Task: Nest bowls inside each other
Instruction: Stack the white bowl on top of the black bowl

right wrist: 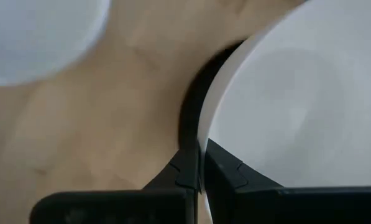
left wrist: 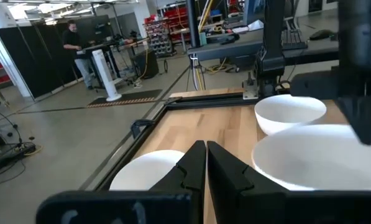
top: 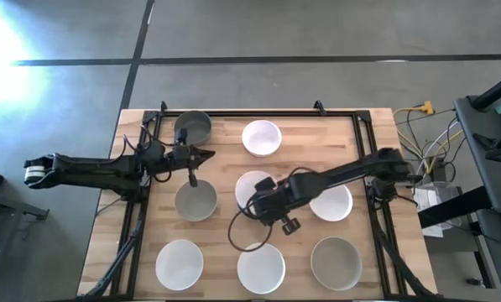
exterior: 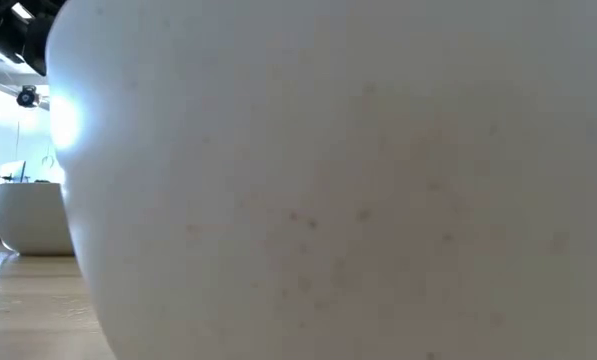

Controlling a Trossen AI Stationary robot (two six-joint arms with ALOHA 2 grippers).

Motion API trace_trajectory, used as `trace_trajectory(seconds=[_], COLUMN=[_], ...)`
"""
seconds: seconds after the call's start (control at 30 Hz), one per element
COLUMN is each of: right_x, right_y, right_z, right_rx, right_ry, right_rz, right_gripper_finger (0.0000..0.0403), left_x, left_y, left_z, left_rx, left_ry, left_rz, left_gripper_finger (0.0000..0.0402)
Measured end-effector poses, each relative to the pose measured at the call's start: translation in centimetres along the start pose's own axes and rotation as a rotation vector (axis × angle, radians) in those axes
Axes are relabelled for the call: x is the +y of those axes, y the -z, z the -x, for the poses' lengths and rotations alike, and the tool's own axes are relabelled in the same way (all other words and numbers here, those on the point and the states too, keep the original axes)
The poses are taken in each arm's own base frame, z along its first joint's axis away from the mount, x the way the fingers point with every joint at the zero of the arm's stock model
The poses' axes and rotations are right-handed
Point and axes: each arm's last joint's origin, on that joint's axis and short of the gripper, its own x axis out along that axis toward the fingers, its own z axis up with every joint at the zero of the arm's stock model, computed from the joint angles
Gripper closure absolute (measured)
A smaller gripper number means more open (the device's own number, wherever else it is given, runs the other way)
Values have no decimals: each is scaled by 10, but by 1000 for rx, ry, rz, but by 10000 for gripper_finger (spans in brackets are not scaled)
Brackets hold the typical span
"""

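Note:
Eight bowls show on the table in the high view; no black one is plainly seen. My right gripper (top: 258,201) (right wrist: 199,177) is shut on the middle white bowl (top: 252,184) (right wrist: 297,93). A dark crescent (right wrist: 194,93) lies just outside that bowl's rim; whether it is shadow or a black bowl underneath cannot be told. My left gripper (top: 208,154) (left wrist: 206,158) hangs shut in the air, touching nothing. It is between the far-left grey bowl (top: 193,126) and the middle-left grey bowl (top: 195,202). My right gripper pinches the middle white bowl by its rim (right wrist: 204,130), on the bowl's near-right side. One finger (right wrist: 229,171) is inside the bowl and one finger (right wrist: 176,174) outside. The fingers come down from above, slanting in from the table's right. Whether the bowl is lifted cannot be told.
Other white bowls sit at far middle (top: 261,137), right of centre (top: 331,202), near left (top: 179,262) and near middle (top: 260,267) (exterior: 358,180); the last fills the low view. A grey bowl (top: 336,262) stands near right. A black frame rail (top: 258,113) rims the table.

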Motion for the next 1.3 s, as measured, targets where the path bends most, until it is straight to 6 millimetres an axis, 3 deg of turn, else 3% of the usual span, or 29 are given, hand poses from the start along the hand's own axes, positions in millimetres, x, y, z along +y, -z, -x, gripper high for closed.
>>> trace_trajectory(seconds=[0.17, 0.37, 0.73, 1.3], right_x=[0, 1, 4, 4], right_y=[-11, -16, -13, -16], right_z=[-19, -32, -20, -28], right_rx=[172, 199, 181, 149], right_ry=[39, 28, -28, -38], right_rz=[35, 43, 9, 14], right_gripper_finger=[394, 394, 394, 394], left_x=[-1, -1, -1, -1], left_y=[3, 6, 6, 5], left_z=[0, 1, 1, 1], left_rx=[12, 22, 22, 12], left_ry=[3, 5, 9, 8], left_rz=[22, 23, 23, 24], left_gripper_finger=[402, 402, 402, 402])
